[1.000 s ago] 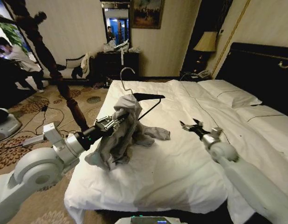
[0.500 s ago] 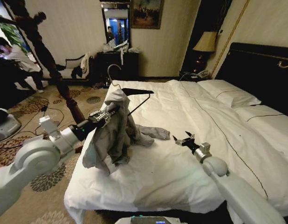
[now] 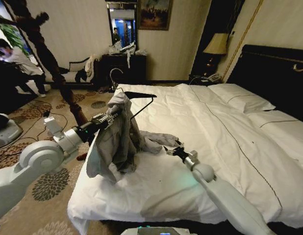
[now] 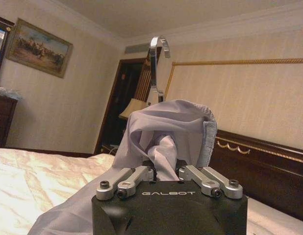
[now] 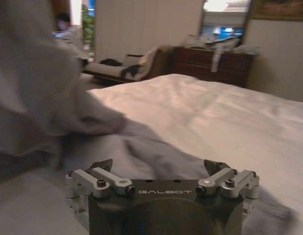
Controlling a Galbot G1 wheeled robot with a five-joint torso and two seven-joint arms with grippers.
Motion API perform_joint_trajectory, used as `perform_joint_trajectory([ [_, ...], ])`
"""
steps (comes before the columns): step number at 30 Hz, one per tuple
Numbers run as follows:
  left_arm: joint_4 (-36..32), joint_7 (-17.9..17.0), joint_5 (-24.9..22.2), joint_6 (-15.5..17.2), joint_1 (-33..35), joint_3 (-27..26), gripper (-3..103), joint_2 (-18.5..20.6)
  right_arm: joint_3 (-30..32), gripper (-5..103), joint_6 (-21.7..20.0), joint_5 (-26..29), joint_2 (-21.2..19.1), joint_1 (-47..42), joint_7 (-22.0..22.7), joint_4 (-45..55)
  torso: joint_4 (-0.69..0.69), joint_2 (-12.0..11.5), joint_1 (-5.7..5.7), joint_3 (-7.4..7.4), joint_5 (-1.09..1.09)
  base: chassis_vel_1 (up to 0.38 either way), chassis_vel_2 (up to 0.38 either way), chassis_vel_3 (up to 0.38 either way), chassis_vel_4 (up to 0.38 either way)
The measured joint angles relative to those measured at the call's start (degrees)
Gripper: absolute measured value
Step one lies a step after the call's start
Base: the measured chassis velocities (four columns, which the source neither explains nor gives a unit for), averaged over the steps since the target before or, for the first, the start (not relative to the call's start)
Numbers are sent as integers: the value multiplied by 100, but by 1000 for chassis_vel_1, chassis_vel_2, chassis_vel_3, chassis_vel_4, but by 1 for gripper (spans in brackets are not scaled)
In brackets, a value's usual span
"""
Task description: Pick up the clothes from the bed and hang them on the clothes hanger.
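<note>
One bed [image 3: 225, 147], one grey garment, one hanger, two grippers at work. The clothes [image 3: 117, 142] hang in a creased bundle over the bed's near-left part, draped on the clothes hanger [image 3: 137, 98], whose black bar pokes out toward the middle of the bed and whose silver hook [image 3: 113, 74] curls up above the cloth. One sleeve trails off the bundle and lies flat on the duvet.

The left gripper [image 3: 108, 116] is up above the bed's left edge, fingers clamped on the top of the clothes; the left wrist view shows bunched grey cloth [image 4: 164, 139] squeezed between them, the hook [image 4: 156, 58] rising straight over it.

The right gripper [image 3: 174, 150] sits low over the duvet just beside the trailing sleeve's end, fingers spread apart with nothing between them; in its wrist view the sleeve [image 5: 156, 156] lies right ahead of the open tips.

Off the bed's left side stands a dark turned-wood coat stand [image 3: 48, 63], close behind the raised bundle. Beyond the bed's far end sits a dark dresser [image 3: 124, 66]; a lamp [image 3: 216, 45] glows by the black headboard [image 3: 269, 73].
</note>
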Motion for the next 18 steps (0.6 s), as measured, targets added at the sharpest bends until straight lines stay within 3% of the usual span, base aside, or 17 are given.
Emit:
perform_joint_trajectory([
  [5,-87,7,-31,9,238,-278,16,-57,-582,103,6,-33,269,551,6,-329,-1,0,0,0,2,0,0,0,0],
  [9,-135,20,-28,20,377,-396,16,-99,-837,89,24,21,448,958,99,-586,0,0,0,0,1,0,0,0,0],
  [11,-139,20,-28,20,380,-403,16,-102,-857,89,26,36,452,987,109,-602,0,0,0,0,1,0,0,0,0],
  [12,-153,20,-32,21,383,-412,16,-111,-903,78,35,65,459,1039,126,-635,-2,0,0,0,1,0,0,0,0],
  [15,-168,19,-37,23,385,-413,16,-121,-953,72,42,110,478,1087,142,-655,-3,0,0,0,1,0,0,0,0],
  [18,-181,12,-42,25,385,-413,16,-133,-1014,55,46,155,526,1150,169,-656,-1,0,0,0,1,0,0,0,0],
])
